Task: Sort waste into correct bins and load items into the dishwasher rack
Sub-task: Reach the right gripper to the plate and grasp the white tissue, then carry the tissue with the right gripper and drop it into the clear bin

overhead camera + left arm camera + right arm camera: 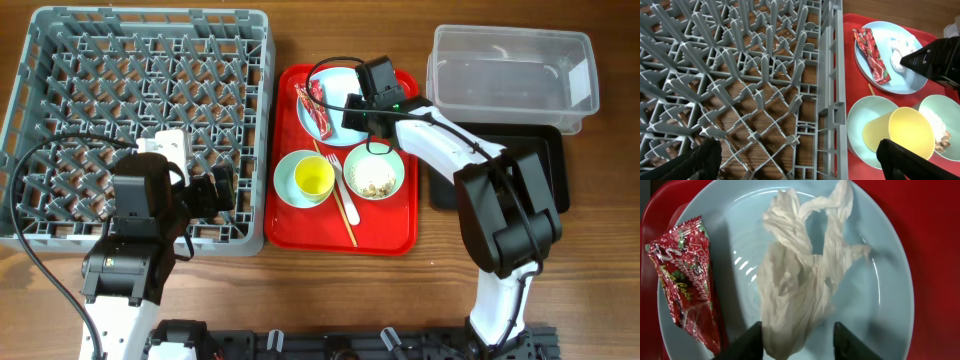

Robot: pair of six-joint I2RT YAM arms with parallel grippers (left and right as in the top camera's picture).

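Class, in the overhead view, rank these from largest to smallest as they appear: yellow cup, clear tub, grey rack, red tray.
1. grey rack
2. red tray
3. clear tub
4. yellow cup
The gaps are plain; no two are close enough to doubt.

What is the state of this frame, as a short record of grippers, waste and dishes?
right gripper: closing, fingers either side of the napkin
left gripper: open, over the rack's right edge
napkin, wrapper: both on the plate
yellow cup: in the left bowl
food scraps: in the right bowl
clear tub, black tray: right of the red tray
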